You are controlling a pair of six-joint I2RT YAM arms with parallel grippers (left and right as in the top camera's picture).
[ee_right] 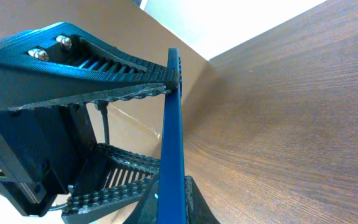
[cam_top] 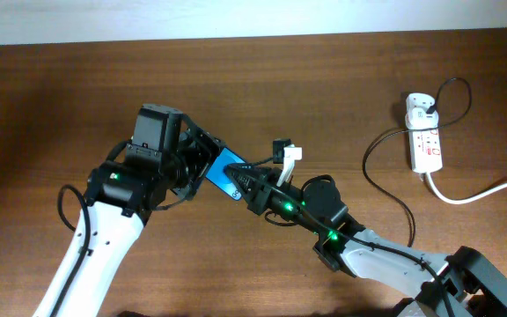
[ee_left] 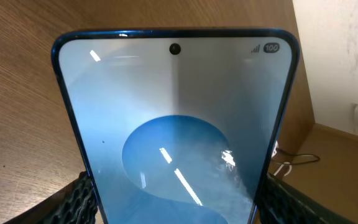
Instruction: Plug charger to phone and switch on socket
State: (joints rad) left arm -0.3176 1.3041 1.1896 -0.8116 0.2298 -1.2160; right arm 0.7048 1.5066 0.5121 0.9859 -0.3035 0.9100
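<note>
Phone (cam_top: 225, 170) mostly hidden overhead, left gripper (cam_top: 208, 167) opening at its edges; right gripper (cam_top: 249, 185) holds its right end, jaws indiscernible.

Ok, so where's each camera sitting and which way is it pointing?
Overhead: above the table, looking straight down; both arms, left claw opening around the phone, right claw holding it.
Left wrist: on the left arm, faces the phone's screen; its fingers at the lower corners.
Right wrist: on the right arm, looks along the phone's thin edge at the left claw; own fingers unclear.
Shared: the phone, in all three.
</note>
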